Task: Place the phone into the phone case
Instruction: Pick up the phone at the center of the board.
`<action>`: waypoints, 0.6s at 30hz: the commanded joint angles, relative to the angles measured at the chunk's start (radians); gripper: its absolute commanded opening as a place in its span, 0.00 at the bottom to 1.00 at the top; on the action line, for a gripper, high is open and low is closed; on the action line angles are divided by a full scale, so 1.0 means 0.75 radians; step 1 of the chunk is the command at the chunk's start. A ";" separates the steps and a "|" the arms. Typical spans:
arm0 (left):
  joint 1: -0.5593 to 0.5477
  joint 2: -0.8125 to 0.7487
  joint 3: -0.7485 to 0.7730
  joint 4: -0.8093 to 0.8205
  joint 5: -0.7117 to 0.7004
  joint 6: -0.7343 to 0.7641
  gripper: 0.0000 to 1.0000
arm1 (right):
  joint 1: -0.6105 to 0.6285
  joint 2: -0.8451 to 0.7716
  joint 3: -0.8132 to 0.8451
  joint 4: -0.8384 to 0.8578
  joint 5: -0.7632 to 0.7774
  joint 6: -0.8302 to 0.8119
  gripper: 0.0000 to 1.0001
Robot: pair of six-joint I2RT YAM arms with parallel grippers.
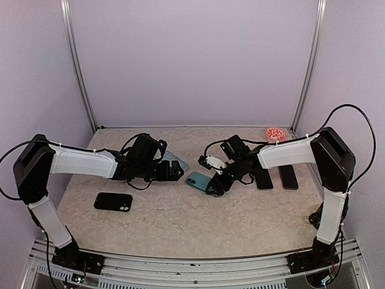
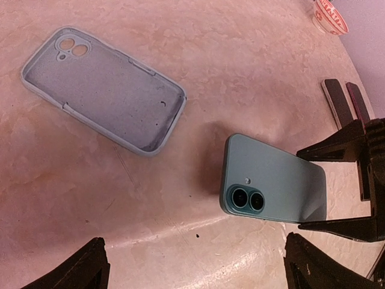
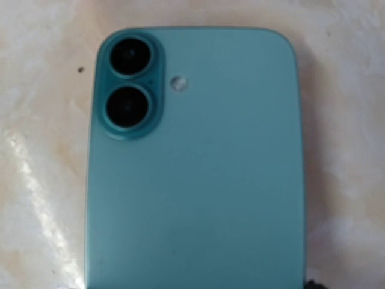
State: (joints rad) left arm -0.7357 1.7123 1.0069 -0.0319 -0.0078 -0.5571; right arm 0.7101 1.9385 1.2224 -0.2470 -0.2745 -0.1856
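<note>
A teal phone (image 2: 274,180) lies back up, twin lenses toward my left arm; it fills the right wrist view (image 3: 192,174). My right gripper (image 1: 218,183) is shut across its width at the end away from the lenses, with black fingers (image 2: 337,141) against both long edges. The pale grey-blue phone case (image 2: 108,90) lies open side up on the table, to the left of the phone and apart from it; in the top view the case (image 1: 178,160) sits just beyond my left gripper (image 1: 174,171). That gripper (image 2: 201,271) hovers open and empty, near the phone's lens end.
A black phone (image 1: 113,201) case lies near the front left. Two dark phones (image 1: 263,179) (image 1: 289,177) lie side by side at the right, behind my right arm. A red-and-white bowl (image 1: 275,133) sits at the back right corner. Walls enclose the table.
</note>
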 commanded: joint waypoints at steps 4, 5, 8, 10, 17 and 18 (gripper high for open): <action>-0.013 0.047 -0.021 0.112 0.048 -0.055 0.99 | -0.006 -0.101 -0.033 0.102 -0.066 0.021 0.67; -0.011 0.053 -0.022 0.123 0.058 -0.061 0.99 | -0.007 -0.107 -0.039 0.107 -0.072 0.022 0.67; -0.005 0.073 -0.027 0.170 0.100 -0.087 0.99 | -0.008 -0.123 -0.056 0.124 -0.083 0.021 0.67; 0.003 0.088 -0.029 0.204 0.138 -0.106 0.99 | -0.007 -0.131 -0.064 0.131 -0.092 0.023 0.67; 0.048 0.140 -0.076 0.400 0.328 -0.226 0.99 | -0.006 -0.144 -0.073 0.143 -0.100 0.026 0.67; 0.054 0.148 -0.083 0.442 0.356 -0.244 0.99 | -0.007 -0.144 -0.074 0.145 -0.103 0.025 0.67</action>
State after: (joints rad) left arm -0.7170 1.7916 0.9699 0.1627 0.1513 -0.6716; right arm 0.7101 1.8763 1.1767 -0.1894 -0.3225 -0.1764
